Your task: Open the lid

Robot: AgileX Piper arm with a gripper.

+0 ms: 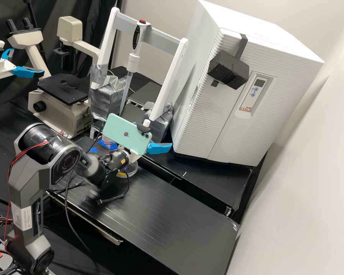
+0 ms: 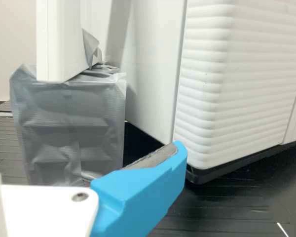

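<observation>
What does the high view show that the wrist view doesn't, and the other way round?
High view: the microscope, green phone, dark foam block, small control panel and a partly hidden round dish.

Wrist view: a small round metal fitting in a white plate.

Both: the ribbed white cabinet, a white frame leg, the grey-taped block under it, and the black bench.

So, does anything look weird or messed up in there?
A black, spongy-looking block sticks out from the front of the big white cabinet, like a funny nose. Crumpled silver tape is wrapped around the feet of the white frame. I can't see any spills.
</observation>
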